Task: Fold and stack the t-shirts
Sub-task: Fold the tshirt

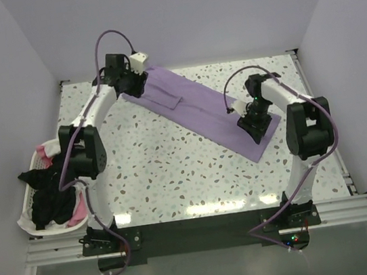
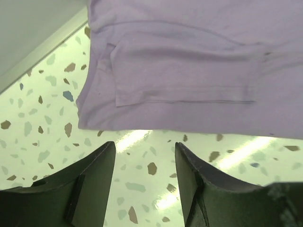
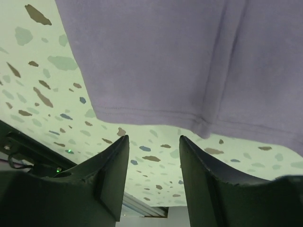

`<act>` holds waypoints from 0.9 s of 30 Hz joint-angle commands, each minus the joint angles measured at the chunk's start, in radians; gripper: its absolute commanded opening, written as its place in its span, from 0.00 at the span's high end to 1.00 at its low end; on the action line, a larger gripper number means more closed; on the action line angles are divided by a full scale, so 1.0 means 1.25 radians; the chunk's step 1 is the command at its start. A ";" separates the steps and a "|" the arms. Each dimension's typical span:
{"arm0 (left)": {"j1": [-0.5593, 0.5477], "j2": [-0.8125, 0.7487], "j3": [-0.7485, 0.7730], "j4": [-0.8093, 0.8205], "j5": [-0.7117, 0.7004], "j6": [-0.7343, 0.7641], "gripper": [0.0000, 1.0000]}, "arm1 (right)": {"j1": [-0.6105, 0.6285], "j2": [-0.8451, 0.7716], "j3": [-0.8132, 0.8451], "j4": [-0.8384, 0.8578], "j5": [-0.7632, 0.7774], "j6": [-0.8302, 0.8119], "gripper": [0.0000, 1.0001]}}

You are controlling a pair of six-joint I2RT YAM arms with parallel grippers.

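At the near left edge of the speckled terrazzo desk [image 1: 160,168], a white plastic laundry basket [image 1: 26,221] holds black and pink shirts [image 1: 46,194]. The right tool [image 3: 154,142] stands open and empty at the near-right end of the long folded lilac-purple t-shirt [image 1: 199,104], which lies diagonally across the desk. The left tool [image 2: 144,146] gapes empty at its far-left end.

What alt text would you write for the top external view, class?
A lilac t-shirt, folded into a strip, lies diagonally on a speckled table, the left end effector at its far end, the right end effector at its near end. A basket of clothes sits left.
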 commanded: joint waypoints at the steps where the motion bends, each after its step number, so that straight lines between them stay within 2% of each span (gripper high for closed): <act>1: -0.007 -0.129 -0.073 0.094 0.080 -0.036 0.42 | 0.059 -0.012 -0.064 0.094 0.056 -0.020 0.51; 5: 0.000 -0.207 -0.171 0.084 0.116 -0.058 0.43 | 0.100 0.023 -0.120 0.134 0.093 -0.022 0.61; 8: 0.006 -0.263 -0.220 0.087 0.132 -0.067 0.42 | 0.139 0.034 -0.161 0.127 0.089 -0.028 0.64; 11: 0.007 -0.289 -0.235 0.051 0.143 -0.069 0.42 | 0.222 0.029 -0.227 0.078 0.058 -0.037 0.66; 16: 0.016 -0.309 -0.261 0.002 0.149 -0.054 0.42 | 0.481 0.012 -0.259 0.035 -0.084 0.006 0.67; 17: 0.018 -0.311 -0.266 -0.002 0.151 -0.053 0.42 | 0.563 0.030 -0.230 0.017 -0.154 0.029 0.68; 19: 0.018 -0.311 -0.272 -0.015 0.161 -0.050 0.43 | 0.644 0.058 -0.183 -0.005 -0.245 0.054 0.69; 21: 0.018 -0.301 -0.274 -0.026 0.178 -0.058 0.43 | 0.747 0.106 -0.082 -0.039 -0.358 0.082 0.70; 23: 0.016 -0.278 -0.271 -0.040 0.192 -0.059 0.44 | 0.798 0.133 0.037 -0.083 -0.462 0.091 0.68; 24: 0.013 -0.265 -0.268 -0.053 0.195 -0.058 0.45 | 0.797 0.139 0.120 -0.125 -0.499 0.091 0.64; 25: 0.013 -0.264 -0.269 -0.058 0.199 -0.058 0.45 | 0.791 0.139 0.121 -0.126 -0.528 0.090 0.64; 27: 0.007 -0.251 -0.276 -0.056 0.209 -0.054 0.46 | 0.730 0.123 0.214 -0.183 -0.581 0.086 0.57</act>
